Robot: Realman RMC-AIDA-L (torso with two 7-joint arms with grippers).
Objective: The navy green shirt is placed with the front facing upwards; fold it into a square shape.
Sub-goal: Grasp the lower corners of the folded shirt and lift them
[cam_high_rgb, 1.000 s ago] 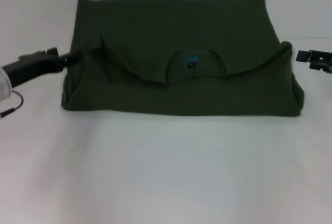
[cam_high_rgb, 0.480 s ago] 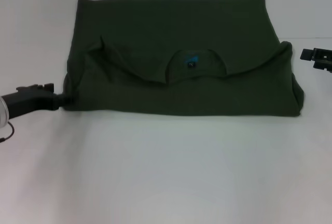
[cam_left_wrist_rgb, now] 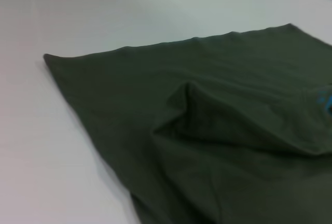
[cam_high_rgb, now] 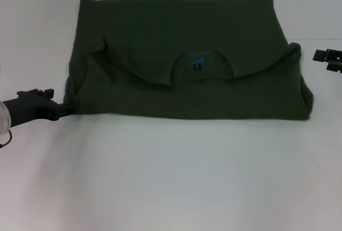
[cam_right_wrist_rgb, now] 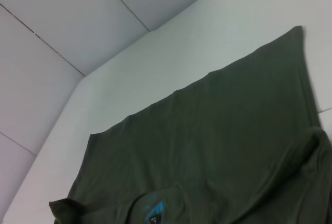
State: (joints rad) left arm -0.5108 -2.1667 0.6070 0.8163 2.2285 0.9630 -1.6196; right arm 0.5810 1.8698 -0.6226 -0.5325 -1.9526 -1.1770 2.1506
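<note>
Shirt: navy green shirt [cam_high_rgb: 187, 60] folded double on white worktop [cam_high_rgb: 171, 177], neck label [cam_high_rgb: 197, 66] up.
Left pincer [cam_high_rgb: 65, 110]: touching shirt's near-left corner; opening cannot be told.
Right pincer [cam_high_rgb: 327, 60]: beside right edge, apart; opening cannot be told.

Left claw [cam_high_rgb: 65, 110] shifted from beside the raised left fold of the navy green shirt [cam_high_rgb: 181, 54] down to the near left corner, now low over the tabletop [cam_high_rgb: 171, 177] and just touching the cloth edge; slightly lower than half a second ago. Right claw [cam_high_rgb: 328, 60] drawn further outward toward the right border, well apart from the garment.
</note>
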